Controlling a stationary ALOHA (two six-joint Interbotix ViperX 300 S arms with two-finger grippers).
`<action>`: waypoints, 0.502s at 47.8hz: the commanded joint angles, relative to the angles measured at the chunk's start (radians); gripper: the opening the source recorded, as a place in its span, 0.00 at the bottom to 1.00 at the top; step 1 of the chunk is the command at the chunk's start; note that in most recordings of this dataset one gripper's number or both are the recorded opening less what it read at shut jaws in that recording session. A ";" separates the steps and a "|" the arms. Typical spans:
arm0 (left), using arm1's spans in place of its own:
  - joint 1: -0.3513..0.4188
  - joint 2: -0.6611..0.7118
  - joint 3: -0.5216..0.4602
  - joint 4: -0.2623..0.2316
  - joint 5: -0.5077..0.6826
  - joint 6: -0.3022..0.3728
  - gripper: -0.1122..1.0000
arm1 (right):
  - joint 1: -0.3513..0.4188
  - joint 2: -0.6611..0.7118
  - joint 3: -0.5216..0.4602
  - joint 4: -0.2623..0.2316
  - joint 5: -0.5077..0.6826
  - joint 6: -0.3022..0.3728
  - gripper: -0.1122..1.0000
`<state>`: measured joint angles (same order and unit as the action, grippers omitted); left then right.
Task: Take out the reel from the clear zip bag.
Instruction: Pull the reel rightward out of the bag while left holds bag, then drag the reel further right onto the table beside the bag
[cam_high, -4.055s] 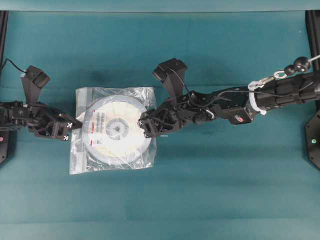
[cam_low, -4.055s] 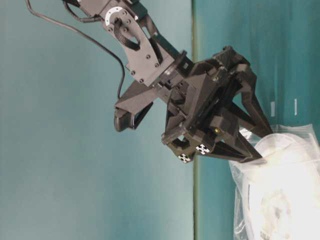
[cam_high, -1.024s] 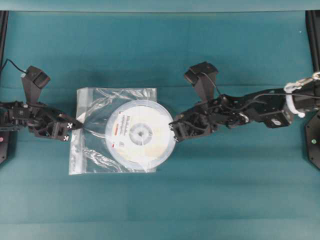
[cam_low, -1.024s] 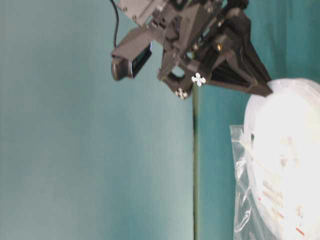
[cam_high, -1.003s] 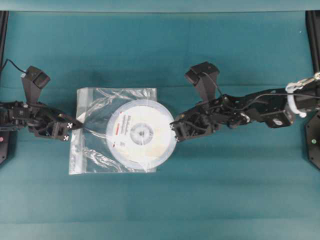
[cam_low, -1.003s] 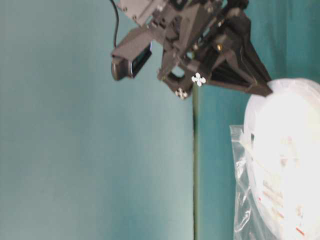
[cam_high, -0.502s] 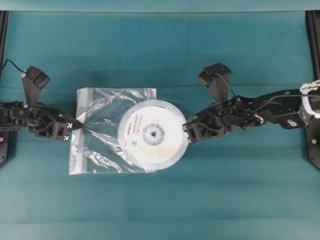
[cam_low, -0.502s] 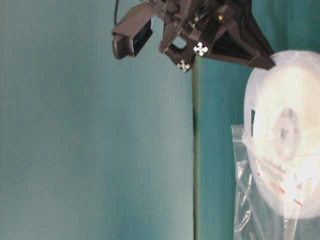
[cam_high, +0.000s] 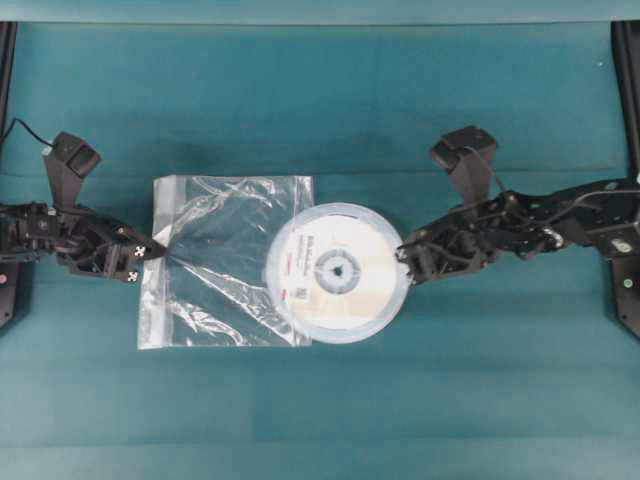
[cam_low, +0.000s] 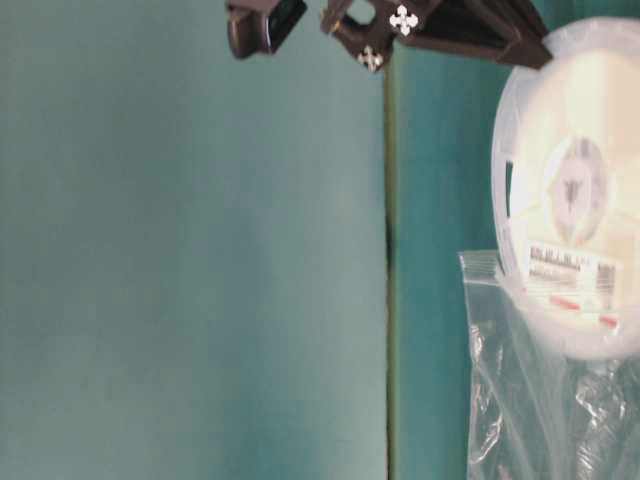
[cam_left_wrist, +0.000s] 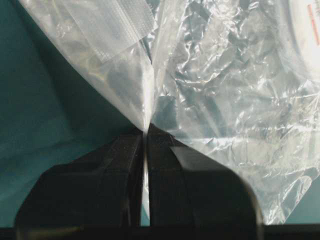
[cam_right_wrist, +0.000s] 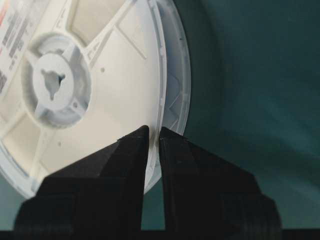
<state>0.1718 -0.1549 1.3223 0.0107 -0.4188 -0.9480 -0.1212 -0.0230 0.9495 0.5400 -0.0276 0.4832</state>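
The left gripper (cam_high: 158, 251) is held low and level at the left edge of the clear zip bag (cam_high: 215, 255), its jaws clamped on a pinch of the plastic, pulled into a taut peak in the left wrist view. The right gripper (cam_high: 402, 262) is stretched in from the right, its jaws closed narrowly on the rim of the reel (cam_high: 338, 271). The reel is seen mostly outside the bag's right edge on the teal table (cam_high: 320, 110), only its left part overlapping the plastic. Compared with 1 second ago, the reel and right gripper are found farther right, while the left gripper is unchanged.
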 joint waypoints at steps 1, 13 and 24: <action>-0.002 0.000 -0.008 0.003 -0.003 -0.002 0.11 | -0.009 -0.029 0.012 0.002 -0.014 0.011 0.21; -0.002 0.000 -0.006 0.003 -0.002 -0.002 0.11 | -0.025 -0.069 0.060 0.003 -0.014 0.012 0.21; -0.002 0.000 -0.008 0.003 -0.002 -0.002 0.11 | -0.029 -0.100 0.091 0.003 -0.008 0.014 0.21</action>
<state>0.1718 -0.1549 1.3223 0.0107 -0.4188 -0.9495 -0.1473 -0.1012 1.0385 0.5415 -0.0353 0.4893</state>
